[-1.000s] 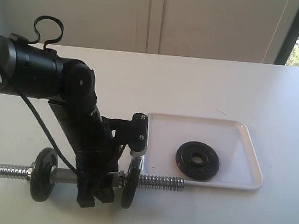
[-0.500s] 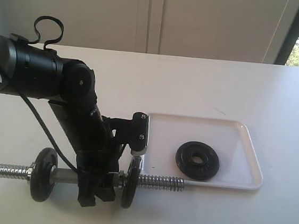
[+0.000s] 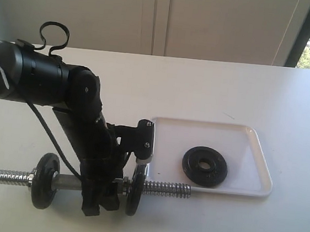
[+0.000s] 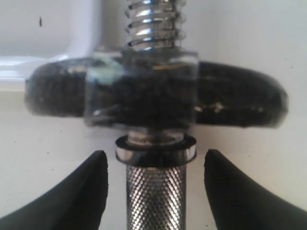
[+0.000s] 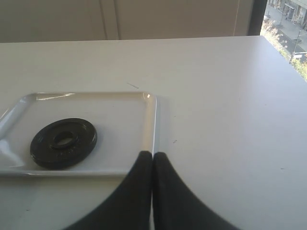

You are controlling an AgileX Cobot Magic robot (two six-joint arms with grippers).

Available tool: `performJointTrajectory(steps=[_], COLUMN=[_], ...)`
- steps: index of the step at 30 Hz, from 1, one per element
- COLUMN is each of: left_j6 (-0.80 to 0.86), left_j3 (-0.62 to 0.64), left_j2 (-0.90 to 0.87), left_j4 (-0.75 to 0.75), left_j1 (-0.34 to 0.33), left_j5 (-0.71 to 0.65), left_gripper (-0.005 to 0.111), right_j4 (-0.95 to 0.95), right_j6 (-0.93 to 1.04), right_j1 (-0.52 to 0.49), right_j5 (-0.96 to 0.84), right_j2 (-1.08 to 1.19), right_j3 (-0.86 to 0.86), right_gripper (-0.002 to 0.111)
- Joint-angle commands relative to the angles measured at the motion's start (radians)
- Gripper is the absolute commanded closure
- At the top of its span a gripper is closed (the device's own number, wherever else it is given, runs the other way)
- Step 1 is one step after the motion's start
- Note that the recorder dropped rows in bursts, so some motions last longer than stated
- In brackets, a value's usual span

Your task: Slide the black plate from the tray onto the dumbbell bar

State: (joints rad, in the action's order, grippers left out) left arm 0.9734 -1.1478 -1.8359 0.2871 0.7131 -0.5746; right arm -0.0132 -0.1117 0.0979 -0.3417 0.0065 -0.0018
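- Left gripper point(image 4: 156, 157) straddles the knurled middle of the dumbbell bar point(image 3: 167, 189). Jaws are spread wide, a finger on each side, neither touching the steel, so the bar isn't clamped.
- Right gripper point(image 5: 152, 160) has its fingers pressed together with nothing in them. It hangs well short of the tray, off to the side of the disc.
- Black plate point(image 3: 205, 165) lies flat inside the tray point(image 3: 252, 138), toward the near rim and apart from the bar's threaded tip.
- Two other discs are on the bar. The one nearer the tray point(image 3: 134, 194) sits just beside the left gripper, the far one point(image 3: 45, 181) at the other end.
- Risk: with the bar unclamped, any push from the plate would probably roll or shove it along the table point(image 3: 230, 90).
- Risk: the plate lies flat and low, so pinching its edge looks awkward. Fingers could skate off the rim or scrape the tray and drag it.
- Risk: it looks like heavy iron, and a thin-edge grip could let it swing or drop.
- Risk: a hole slightly off-axis would likely catch on the spiral thread and jam or tilt.
- Risk: the thread tip sits close to the tray's near rim, so the approach is cramped and the plate or fingers may knock the rim.
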Motion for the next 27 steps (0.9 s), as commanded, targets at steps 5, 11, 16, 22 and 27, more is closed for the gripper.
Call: performJointTrajectory(steps=[5, 11, 16, 22, 27], left_j6=[0.003, 0.000, -0.063, -0.088, -0.088], left_j3=[-0.001, -0.001, -0.003, -0.014, -0.016], left_j2=[0.000, 0.000, 0.002, 0.040, 0.070], left_j4=[0.011, 0.011, 0.011, -0.008, -0.022], left_j1=[0.008, 0.008, 0.008, 0.008, 0.007], left_j5=[-0.008, -0.026, -0.024, -0.024, -0.020], left_gripper=[0.053, 0.088, 0.107, 0.107, 0.107], right_j4=[-0.002, -0.002, -0.002, -0.002, -0.002], right_j6=[0.002, 0.002, 0.002, 0.002, 0.002], right_j1=[0.002, 0.002, 0.002, 0.002, 0.002], right_j5=[0.006, 0.006, 0.006, 0.006, 0.006], right_j2=[-0.007, -0.007, -0.007, -0.007, -0.007], right_j3=[0.002, 0.002, 0.002, 0.002, 0.002], right_gripper=[0.108, 0.108, 0.108, 0.108, 0.108])
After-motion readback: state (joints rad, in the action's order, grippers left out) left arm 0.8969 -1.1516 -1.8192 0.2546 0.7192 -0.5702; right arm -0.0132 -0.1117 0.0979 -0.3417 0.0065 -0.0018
